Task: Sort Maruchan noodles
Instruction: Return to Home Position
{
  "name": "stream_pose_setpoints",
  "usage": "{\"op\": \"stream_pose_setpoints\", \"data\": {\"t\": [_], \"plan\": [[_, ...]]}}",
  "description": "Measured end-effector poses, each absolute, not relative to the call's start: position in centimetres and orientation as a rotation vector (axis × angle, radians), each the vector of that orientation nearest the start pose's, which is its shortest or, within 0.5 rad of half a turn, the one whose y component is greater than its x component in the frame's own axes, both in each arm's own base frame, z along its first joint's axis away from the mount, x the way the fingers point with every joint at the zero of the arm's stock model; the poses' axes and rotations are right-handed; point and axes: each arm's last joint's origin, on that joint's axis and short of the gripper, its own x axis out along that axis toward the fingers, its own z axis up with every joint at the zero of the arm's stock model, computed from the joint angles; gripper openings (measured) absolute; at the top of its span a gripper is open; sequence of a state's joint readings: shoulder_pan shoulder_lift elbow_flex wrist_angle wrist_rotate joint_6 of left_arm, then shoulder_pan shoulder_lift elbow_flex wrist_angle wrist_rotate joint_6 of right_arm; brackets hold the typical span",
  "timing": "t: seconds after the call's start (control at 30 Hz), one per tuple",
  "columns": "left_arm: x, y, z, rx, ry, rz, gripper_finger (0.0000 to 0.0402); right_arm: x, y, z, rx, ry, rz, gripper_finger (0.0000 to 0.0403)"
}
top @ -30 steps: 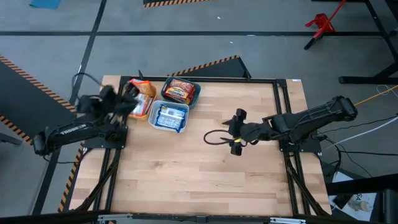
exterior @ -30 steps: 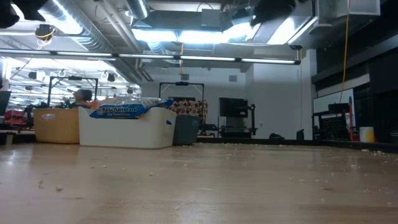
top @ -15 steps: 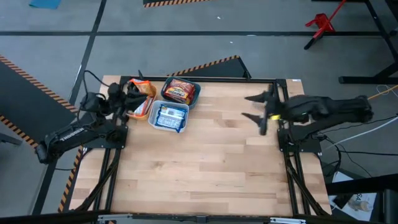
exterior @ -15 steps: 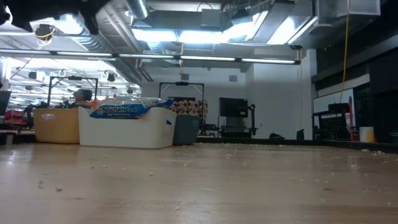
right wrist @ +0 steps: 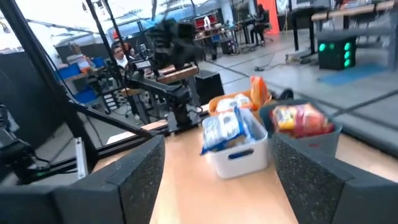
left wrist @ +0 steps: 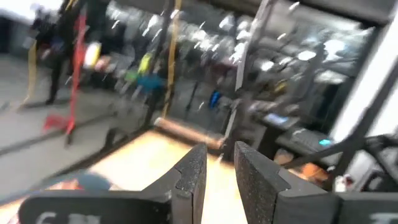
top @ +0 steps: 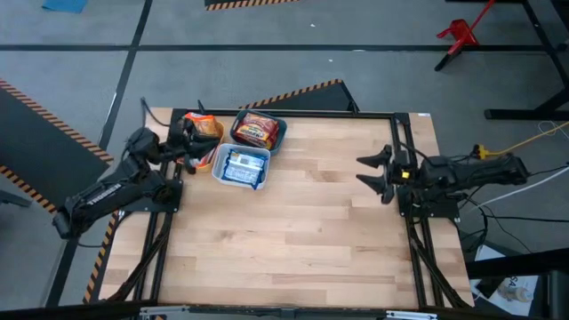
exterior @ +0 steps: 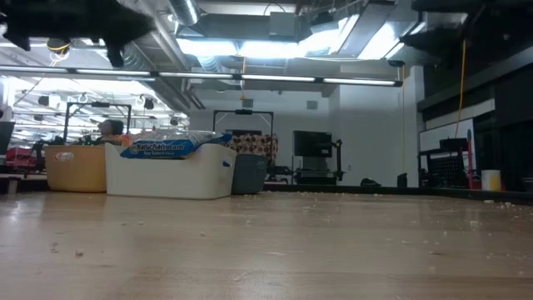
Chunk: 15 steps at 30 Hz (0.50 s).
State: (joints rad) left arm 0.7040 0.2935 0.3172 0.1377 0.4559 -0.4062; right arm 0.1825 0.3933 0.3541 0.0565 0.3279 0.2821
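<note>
Fingers (right wrist: 127,180) of the right gripper (top: 367,171) are spread wide and empty, parked over the right edge of the desk (top: 293,249), tips aimed inward across the boards. At the left edge, the left gripper (top: 191,147) hovers just beside the bins. Its fingers (left wrist: 193,174) look drawn nearly together with nothing between them, though that wrist view is smeared, so call it likely.

I can spot nothing loose on the desk. Every packet in view sits in a bin, so the sorting reads as finished and this is the retreat to rest. What's needed now is for the left arm to fold clear of the bins without clipping a rim, and for the right to settle.

Farther out, the white bin (exterior: 166,175) is the nearest of the three. It holds the blue packets (top: 243,167), lying flat with the long axis roughly along the far edge. Behind it, toward the far-left corner, the yellow bin (exterior: 75,171) carries the orange packets (top: 204,126), one seemingly propped on end. Beside that, the teal bin (right wrist: 308,144) has the red packets (top: 257,130), flat, with the long axis skewed slightly off that edge.
</note>
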Motion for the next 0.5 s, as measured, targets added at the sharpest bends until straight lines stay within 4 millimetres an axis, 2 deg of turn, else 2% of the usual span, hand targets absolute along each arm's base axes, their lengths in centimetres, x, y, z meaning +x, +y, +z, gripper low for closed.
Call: {"op": "stream_pose_setpoints", "data": {"t": [0.1,0.17,0.27,0.37,0.43,0.5], "plan": [[7.2,4.4,27.0,-0.257,-0.283,0.178,0.0076,11.7,1.2,24.5,0.333,-0.025,-0.136,0.0282],[6.3,3.7,26.9,-0.249,-0.303,0.195,0.0076,11.7,1.2,24.0,0.333,-0.013,-0.139,0.0282],[5.9,3.4,25.3,-0.278,-0.291,0.276,0.0076,11.8,1.2,23.4,0.328,0.000,-0.167,0.0282],[6.8,4.0,22.9,-0.315,-0.247,0.298,0.0076,11.9,1.0,22.6,0.320,0.013,-0.223,0.0282],[7.4,4.2,21.8,-0.316,-0.283,0.318,0.0076,11.9,1.0,22.1,0.322,0.023,-0.237,0.0282],[8.3,4.4,19.5,-0.329,-0.287,0.297,0.0076,11.9,1.0,21.7,0.341,0.029,-0.238,0.0282]]}}
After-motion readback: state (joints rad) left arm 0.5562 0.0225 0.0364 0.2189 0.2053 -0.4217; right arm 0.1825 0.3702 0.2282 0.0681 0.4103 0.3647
